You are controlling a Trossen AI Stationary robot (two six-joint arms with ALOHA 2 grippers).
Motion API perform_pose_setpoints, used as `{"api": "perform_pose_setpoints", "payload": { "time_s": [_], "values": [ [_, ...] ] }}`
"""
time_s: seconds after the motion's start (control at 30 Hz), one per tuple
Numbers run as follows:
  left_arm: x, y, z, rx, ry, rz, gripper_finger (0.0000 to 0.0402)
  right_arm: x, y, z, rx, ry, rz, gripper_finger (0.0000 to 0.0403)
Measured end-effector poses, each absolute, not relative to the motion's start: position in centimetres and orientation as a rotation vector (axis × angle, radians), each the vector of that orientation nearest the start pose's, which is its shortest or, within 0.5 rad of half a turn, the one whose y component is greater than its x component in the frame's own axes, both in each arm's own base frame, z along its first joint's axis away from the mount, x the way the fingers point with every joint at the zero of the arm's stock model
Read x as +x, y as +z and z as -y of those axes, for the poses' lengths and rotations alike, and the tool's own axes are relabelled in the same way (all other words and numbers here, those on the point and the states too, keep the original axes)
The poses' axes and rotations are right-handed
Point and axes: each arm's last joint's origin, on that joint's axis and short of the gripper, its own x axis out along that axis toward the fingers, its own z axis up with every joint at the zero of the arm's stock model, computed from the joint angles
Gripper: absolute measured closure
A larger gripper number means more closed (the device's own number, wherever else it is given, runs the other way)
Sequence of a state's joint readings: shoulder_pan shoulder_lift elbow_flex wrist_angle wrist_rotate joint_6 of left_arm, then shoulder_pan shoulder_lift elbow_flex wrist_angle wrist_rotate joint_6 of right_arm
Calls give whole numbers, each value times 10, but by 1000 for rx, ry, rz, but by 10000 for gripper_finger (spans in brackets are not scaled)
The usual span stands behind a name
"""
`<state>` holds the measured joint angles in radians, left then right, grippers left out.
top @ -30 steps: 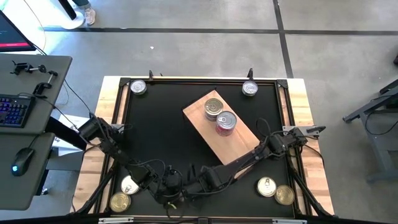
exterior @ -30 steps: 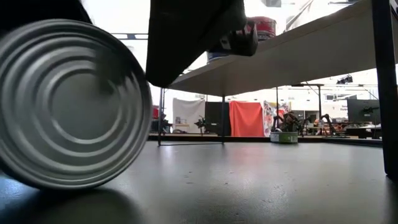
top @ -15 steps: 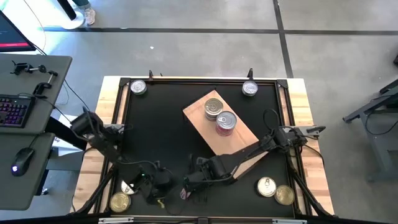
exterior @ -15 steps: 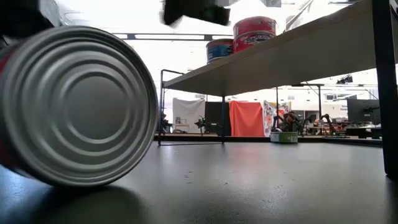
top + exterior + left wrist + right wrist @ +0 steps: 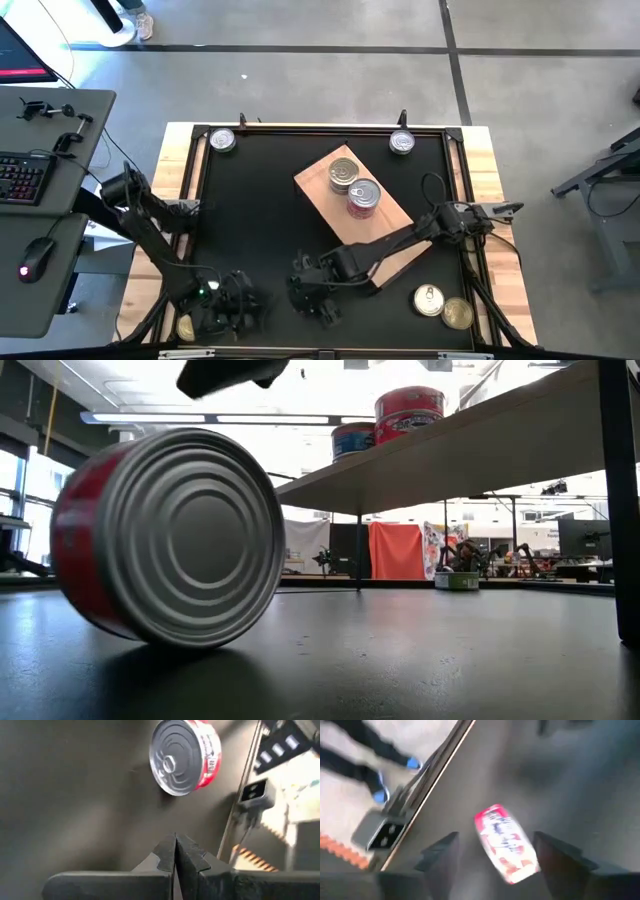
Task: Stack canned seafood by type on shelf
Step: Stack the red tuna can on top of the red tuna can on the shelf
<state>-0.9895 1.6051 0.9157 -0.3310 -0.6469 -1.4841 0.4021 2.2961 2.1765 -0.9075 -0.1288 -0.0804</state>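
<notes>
High view shows the job barely begun. Three cans (image 5: 354, 185) stand on the shelf (image 5: 395, 262), a wooden board raised on legs above the black desk (image 5: 255, 215); one is silver-lidded, the other two, stacked beside it, wear red labels. The rest wait on the desk: single silver tins at the two far corners (image 5: 222, 140), (image 5: 402, 143), a pair at the near right corner (image 5: 442, 306), and a gold one at the near left (image 5: 190, 325), partly under the left arm.

A red-labelled can (image 5: 170, 535) lies on its side near the front edge, free of both arms. The right gripper (image 5: 492, 857) hangs just above it with its fingers (image 5: 442, 851) spread wide and nothing between them. The left gripper (image 5: 175, 851) sits near the left front corner, fingers clenched on nothing, the same can in its sight.

By my reckoning nearly all the sorting remains, and that tipped can needs righting or a careful grip, since it may roll.

Beyond the desk is grey concrete floor, a side bench with a keyboard (image 5: 22, 177) and mouse, and a workshop with an orange screen (image 5: 397, 552) behind.
</notes>
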Motion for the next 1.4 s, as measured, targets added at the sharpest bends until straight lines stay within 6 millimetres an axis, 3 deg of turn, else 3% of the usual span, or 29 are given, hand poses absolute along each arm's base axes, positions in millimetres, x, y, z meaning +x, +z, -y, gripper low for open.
{"api": "perform_pose_setpoints", "payload": {
  "time_s": [0.17, 0.67, 0.8, 1.1, 1.23, 1.4],
  "values": [
    [183, 185, 250, -754, 222, -654, 401, 453, 240, -201, -319, 588, -1021, 102],
    [189, 191, 254, -818, 209, -553, 401, 467, 193, -203, -472, 525, -1075, 104],
    [189, 192, 254, -809, 208, -545, 401, 465, 193, -206, -505, 528, -1070, 137],
    [191, 198, 255, -739, 158, -507, 402, 456, 185, -203, -502, 515, -1197, 288],
    [187, 219, 250, -674, 96, -470, 401, 460, 205, -207, -439, 488, -1151, 289],
    [175, 263, 232, -587, 32, -362, 401, 455, 269, -204, -356, 390, -959, 289]
  ]
}}
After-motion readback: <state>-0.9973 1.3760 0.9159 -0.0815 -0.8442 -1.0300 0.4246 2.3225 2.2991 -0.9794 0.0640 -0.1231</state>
